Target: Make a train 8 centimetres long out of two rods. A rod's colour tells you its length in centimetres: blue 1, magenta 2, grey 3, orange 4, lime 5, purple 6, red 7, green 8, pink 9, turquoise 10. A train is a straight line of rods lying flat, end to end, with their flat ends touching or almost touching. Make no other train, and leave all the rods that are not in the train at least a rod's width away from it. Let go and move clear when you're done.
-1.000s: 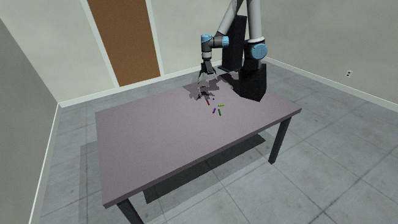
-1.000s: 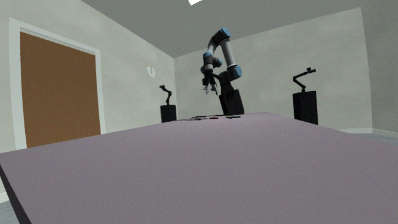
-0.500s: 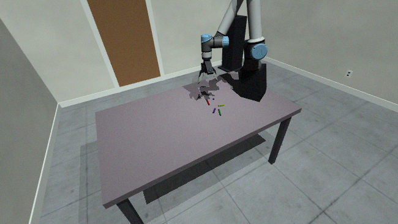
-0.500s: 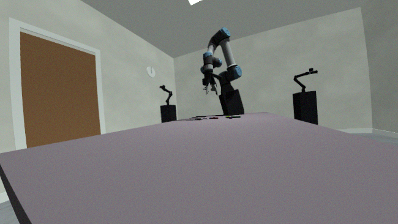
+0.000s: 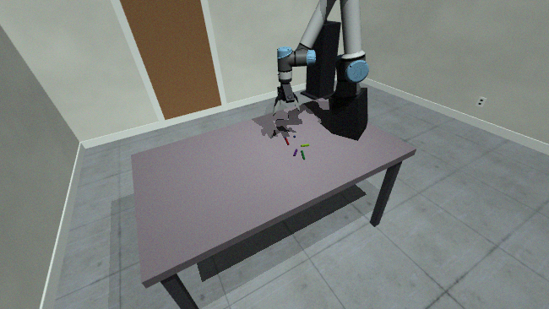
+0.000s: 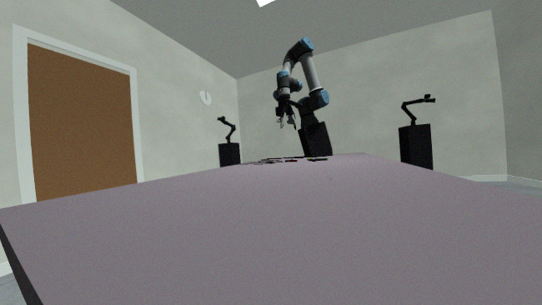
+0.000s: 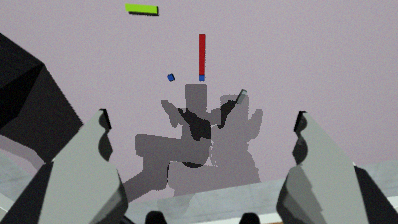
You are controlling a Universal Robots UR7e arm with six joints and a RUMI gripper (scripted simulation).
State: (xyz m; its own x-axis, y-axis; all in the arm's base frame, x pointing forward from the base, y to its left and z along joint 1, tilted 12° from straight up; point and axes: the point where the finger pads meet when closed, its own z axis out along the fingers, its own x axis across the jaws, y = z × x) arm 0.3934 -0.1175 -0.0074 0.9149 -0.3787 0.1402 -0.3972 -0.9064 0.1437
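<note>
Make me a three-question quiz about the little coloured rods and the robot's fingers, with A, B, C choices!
1. What touches the near end of the red rod in the wrist view?
A. a blue rod
B. the lime rod
C. nothing

2. How many blue rods show in the wrist view?
A. one
B. two
C. four

3. How are the gripper fingers?
A. shut on the red rod
B. shut on nothing
C. open, holding nothing

Answers:
1 A: a blue rod sits flush at the red rod's end.
2 B: a second blue rod lies apart to the left.
3 C: both fingers stand wide apart above the table, nothing between them.
</note>
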